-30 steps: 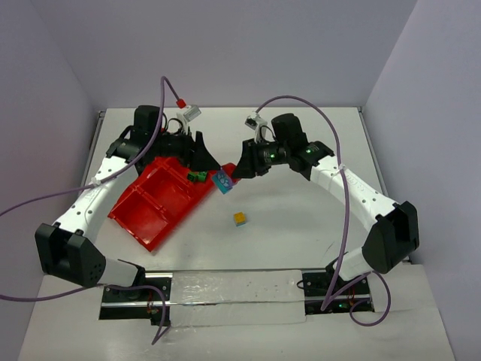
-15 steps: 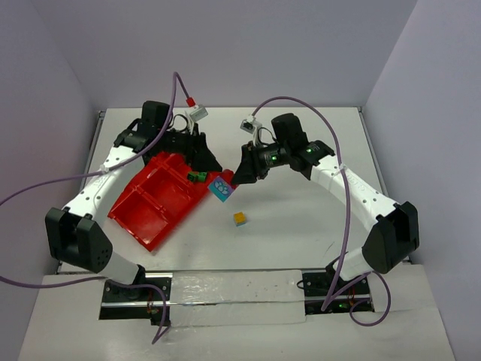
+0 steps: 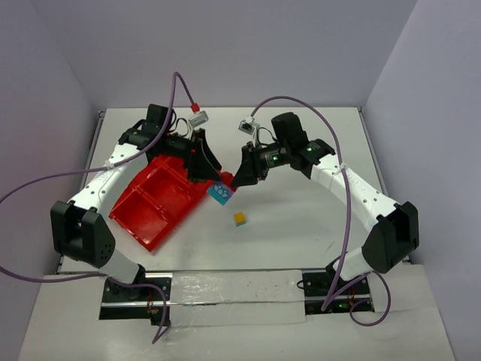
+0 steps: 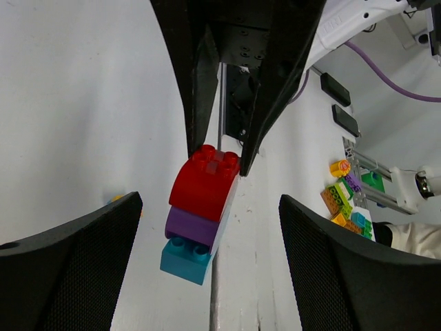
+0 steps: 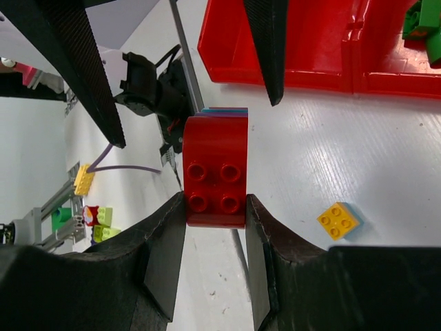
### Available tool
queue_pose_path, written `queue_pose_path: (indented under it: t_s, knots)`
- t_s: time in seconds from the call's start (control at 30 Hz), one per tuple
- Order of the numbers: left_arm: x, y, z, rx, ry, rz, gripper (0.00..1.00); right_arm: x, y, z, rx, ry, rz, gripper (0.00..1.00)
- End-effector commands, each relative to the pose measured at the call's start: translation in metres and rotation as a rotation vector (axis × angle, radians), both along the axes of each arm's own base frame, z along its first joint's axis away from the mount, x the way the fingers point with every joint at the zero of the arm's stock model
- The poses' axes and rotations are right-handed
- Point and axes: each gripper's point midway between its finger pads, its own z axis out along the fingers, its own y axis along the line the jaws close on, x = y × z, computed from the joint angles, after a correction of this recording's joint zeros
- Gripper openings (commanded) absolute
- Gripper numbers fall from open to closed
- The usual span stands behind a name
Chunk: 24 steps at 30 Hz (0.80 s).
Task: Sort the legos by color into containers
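My right gripper (image 3: pixel 234 180) is shut on a stack of legos (image 3: pixel 221 190), red on purple on teal, held above the table just right of the red tray (image 3: pixel 150 207). In the right wrist view its fingers clamp the red brick (image 5: pixel 215 176). My left gripper (image 3: pixel 210 168) is open and empty over the tray's right corner, facing the stack. In the left wrist view the stack (image 4: pixel 200 214) hangs just ahead of the gap between its spread pads (image 4: pixel 69 269). A yellow lego on a teal base (image 3: pixel 240 218) lies on the table, and shows in the right wrist view (image 5: pixel 337 221).
Green legos (image 5: pixel 422 21) lie in a tray compartment (image 5: pixel 386 62). Several loose bricks (image 4: pixel 348 200) lie beyond the table's edge. Purple cables arc over both arms. The table's walls stand close on the left, back and right.
My left gripper has swung right over the tray's corner, close to the stack, and now hides the green legos from above. The right gripper with the stack has shifted slightly toward it.
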Motion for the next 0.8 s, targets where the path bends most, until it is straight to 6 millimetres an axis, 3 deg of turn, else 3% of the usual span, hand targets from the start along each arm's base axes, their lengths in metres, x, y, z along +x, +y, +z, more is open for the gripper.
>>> queue_pose_path:
  t_s: [0.0,0.6,0.77]
  knots:
    - [-0.009,-0.003,0.024,-0.076,-0.072,-0.075,0.87,0.001,0.003,0.025,0.048,-0.055,0.031,0.25]
    - [-0.012,-0.016,0.015,-0.041,-0.048,-0.099,0.79,0.003,0.004,0.027,0.05,-0.052,0.025,0.25]
    - [-0.012,-0.016,0.013,-0.036,-0.042,-0.104,0.72,0.004,0.004,0.026,0.047,-0.053,0.02,0.25]
